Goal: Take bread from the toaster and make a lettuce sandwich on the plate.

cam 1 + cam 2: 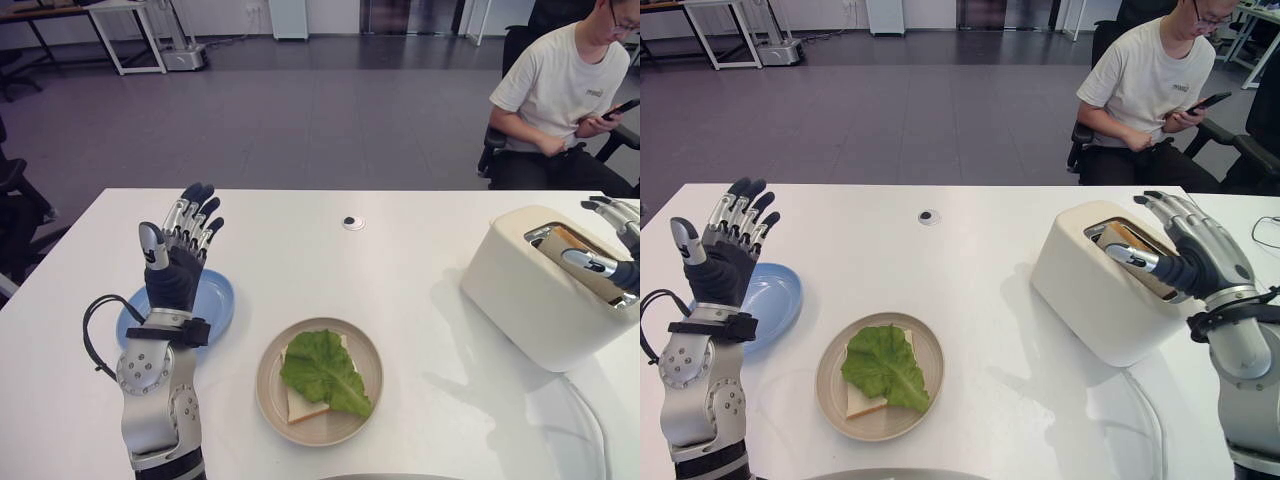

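A cream toaster stands at the table's right side with a browned bread slice in its slot. My right hand hovers over the slot, open, with its thumb on the near side of the slice and its fingers on the far side. A beige plate near the front centre holds one bread slice topped with a green lettuce leaf. My left hand is raised upright at the left, open and holding nothing, above a blue plate.
A small round black-and-white button sits at the table's middle back. The toaster's pale cable runs along the front right. Bare white tabletop lies between the beige plate and the toaster.
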{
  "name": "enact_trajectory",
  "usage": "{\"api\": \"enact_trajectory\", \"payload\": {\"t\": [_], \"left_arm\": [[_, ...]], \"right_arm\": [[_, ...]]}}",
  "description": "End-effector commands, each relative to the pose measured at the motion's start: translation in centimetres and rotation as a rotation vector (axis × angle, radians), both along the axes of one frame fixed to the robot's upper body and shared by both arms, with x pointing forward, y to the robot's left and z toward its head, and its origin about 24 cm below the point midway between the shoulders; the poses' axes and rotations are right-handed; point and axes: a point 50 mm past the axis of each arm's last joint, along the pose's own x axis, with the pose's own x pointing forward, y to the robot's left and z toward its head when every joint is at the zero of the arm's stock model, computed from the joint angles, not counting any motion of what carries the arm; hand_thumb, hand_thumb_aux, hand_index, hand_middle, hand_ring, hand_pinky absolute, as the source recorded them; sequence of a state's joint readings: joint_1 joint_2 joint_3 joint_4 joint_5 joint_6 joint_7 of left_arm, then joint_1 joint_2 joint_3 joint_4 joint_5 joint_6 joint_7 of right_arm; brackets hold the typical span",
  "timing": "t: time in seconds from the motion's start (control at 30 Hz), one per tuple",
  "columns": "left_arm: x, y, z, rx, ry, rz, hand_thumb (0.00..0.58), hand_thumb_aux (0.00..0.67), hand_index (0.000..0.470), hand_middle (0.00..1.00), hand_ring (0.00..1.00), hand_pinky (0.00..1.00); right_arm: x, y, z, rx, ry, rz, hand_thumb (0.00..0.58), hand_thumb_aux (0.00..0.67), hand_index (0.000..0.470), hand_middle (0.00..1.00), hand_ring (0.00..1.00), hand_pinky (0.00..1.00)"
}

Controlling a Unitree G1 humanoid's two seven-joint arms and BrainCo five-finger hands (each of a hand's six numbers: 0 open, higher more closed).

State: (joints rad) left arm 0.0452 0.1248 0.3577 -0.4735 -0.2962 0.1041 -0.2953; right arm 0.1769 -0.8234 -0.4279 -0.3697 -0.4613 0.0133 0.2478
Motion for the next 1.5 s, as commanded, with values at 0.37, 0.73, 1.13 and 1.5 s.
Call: {"api": "enact_trajectory", "payload": {"t": [0.37, 0.73, 1.13, 1.5], "left_arm": [[-0.7, -0.4, -0.1, 0.017, -0.017, -0.021, 0.000, 0.000, 0.000, 0.00, 0.00, 0.00], [-0.8, -0.6, 0.2, 0.042, -0.031, -0.024, 0.000, 0.000, 0.000, 0.00, 0.00, 0.00], [-0.4, -1.1, 0.5, 0.048, -0.050, -0.039, 0.000, 0.000, 0.000, 0.00, 0.00, 0.00], [-0.4, -1.6, 0.7, 0.049, -0.053, -0.052, 0.000, 0.000, 0.000, 0.00, 0.00, 0.00]], "right_arm": [[0.5, -0.8, -3.5, -0.057, 0.110, -0.018, 0.568, 0.573, 0.402, 0.00, 0.00, 0.00], [0.6, 1.0, 2.4, 0.097, -0.148, 0.070, 0.580, 0.670, 0.470, 0.00, 0.00, 0.00], [2.5, 6.7, 8.0, 0.745, -0.127, 0.494, 0.580, 0.670, 0.470, 0.00, 0.00, 0.00], [3.0, 22.4, -3.1, 1.000, 0.791, 0.819, 0.580, 0.670, 0.470, 0.00, 0.00, 0.00]]}}
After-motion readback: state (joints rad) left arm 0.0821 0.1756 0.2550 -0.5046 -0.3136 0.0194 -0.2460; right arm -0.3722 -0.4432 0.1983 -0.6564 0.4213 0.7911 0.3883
